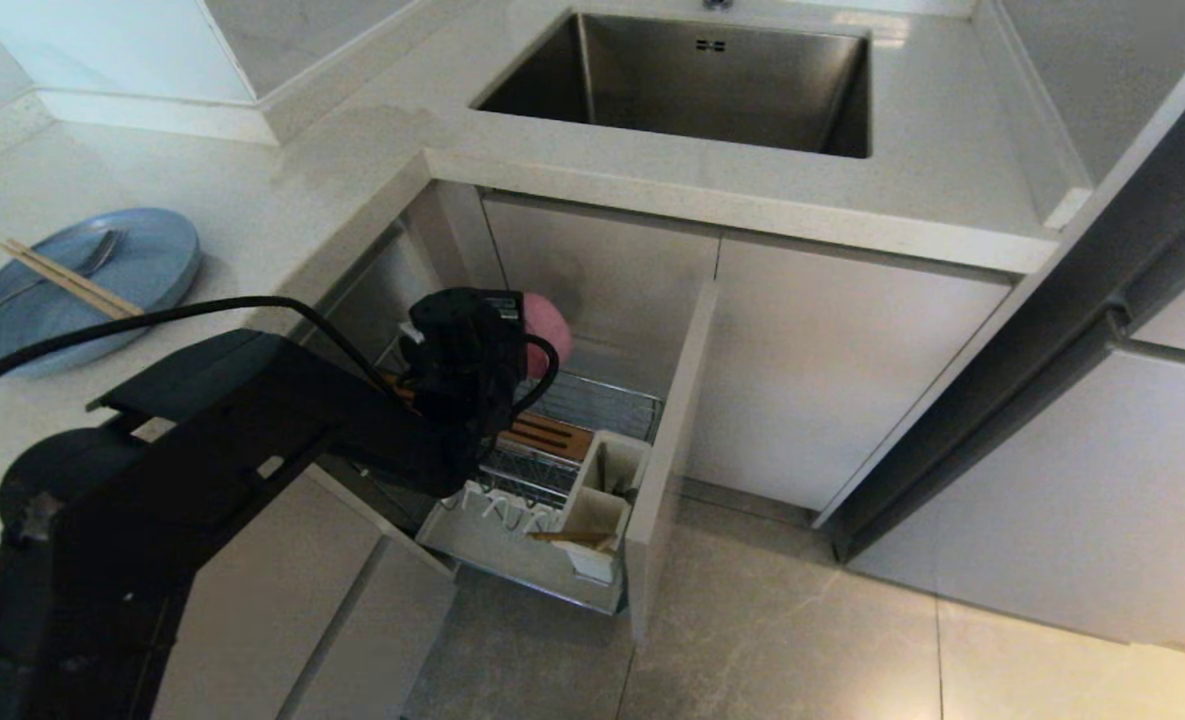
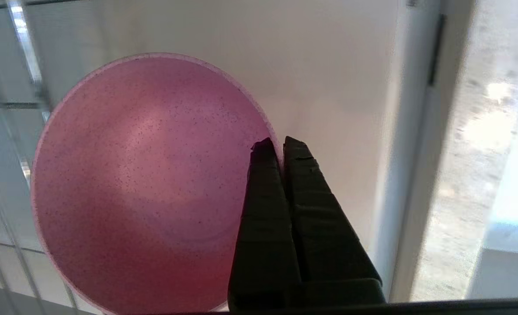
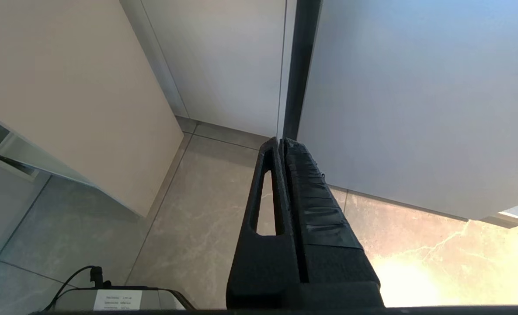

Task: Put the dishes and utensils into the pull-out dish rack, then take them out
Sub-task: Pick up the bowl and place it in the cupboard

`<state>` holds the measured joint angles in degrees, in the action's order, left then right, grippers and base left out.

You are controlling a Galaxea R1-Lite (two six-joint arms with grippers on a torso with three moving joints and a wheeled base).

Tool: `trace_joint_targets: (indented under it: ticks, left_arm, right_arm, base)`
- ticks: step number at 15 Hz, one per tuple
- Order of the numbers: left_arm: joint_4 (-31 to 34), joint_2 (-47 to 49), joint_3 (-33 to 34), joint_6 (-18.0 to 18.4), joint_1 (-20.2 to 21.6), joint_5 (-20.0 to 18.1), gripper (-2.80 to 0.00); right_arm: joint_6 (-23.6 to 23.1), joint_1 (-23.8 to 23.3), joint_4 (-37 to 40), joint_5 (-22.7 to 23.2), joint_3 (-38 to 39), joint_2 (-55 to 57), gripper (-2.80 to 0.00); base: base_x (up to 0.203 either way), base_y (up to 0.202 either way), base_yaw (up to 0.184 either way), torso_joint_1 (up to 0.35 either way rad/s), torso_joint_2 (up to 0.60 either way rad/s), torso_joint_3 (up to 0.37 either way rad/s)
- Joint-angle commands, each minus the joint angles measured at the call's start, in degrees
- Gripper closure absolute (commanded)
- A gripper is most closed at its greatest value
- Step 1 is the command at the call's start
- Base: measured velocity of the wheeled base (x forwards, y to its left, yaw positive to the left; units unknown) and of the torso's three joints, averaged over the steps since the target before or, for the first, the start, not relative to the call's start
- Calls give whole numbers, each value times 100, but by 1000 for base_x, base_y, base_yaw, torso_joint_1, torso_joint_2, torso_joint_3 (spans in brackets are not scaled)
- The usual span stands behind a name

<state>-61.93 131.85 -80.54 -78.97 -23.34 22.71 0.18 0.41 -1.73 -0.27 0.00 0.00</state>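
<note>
Fingers of our left gripper [image 2: 274, 146] are pinched tight on the rim of the pink bowl [image 2: 145, 183], which we hold tilted on edge above the back of the pulled-out rack [image 1: 552, 470]. Well off to that gripper's left, on the counter [image 1: 282, 200], the blue plate [image 1: 152, 255] carries the chopsticks [image 1: 72, 280] and spoon [image 1: 102, 250]. Our right gripper [image 3: 280, 144] hangs closed and empty over the floor [image 3: 189, 210], beside the cabinet doors [image 3: 407, 96].

White label [image 3: 118, 300] on grey box: print too small to read.
</note>
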Motion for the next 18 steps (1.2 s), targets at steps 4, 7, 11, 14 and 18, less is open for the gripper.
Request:
trace_joint_targets:
  ticks: [4,7,11,14,18]
  left_arm:
    - [-30,286,-96,-109,14,14,0]
    - [-39,492,-192,-109,49,5,0]
    - [-47,614,-252,-180,93,-4,0]
    - [-30,643,-230,-188,93,20,0]
    - [-30,592,-190,-196,85,40,0]
  right_arm:
    - [-1,2,-3,0,44,0,0]
    - [-1,2,-3,0,46,0,0]
    - [-1,2,-3,0,50,0,0]
    - [-1,2,-3,0,44,0,0]
    - [-1,2,-3,0,44,0,0]
  base:
    - [0,0,0,0,0,0]
    - [0,0,0,0,0,0]
    - [0,0,0,0,0,0]
    - [0,0,0,0,0,0]
    - [0,0,0,0,0,0]
